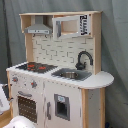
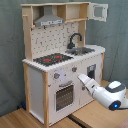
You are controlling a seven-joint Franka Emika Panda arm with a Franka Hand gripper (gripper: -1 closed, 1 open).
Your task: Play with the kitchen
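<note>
White-and-wood kitchen [image 2: 60, 65] upright, tall.

Both exterior views are lit softly and evenly, with no harsh glare seen. Faint shade is cast beneath the grey hood [image 1: 38, 29] of the kitchen [image 2: 65, 60]. Fine detail is blurred throughout, and the backdrop behind the kitchen is rendered dim.

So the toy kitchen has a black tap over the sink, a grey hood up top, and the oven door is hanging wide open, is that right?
Not quite. The oven door is closed, flush with the front of the toy kitchen, as the second exterior view shows. The rest holds: the black tap stands over the sink, and the grey hood sits up top.
</note>
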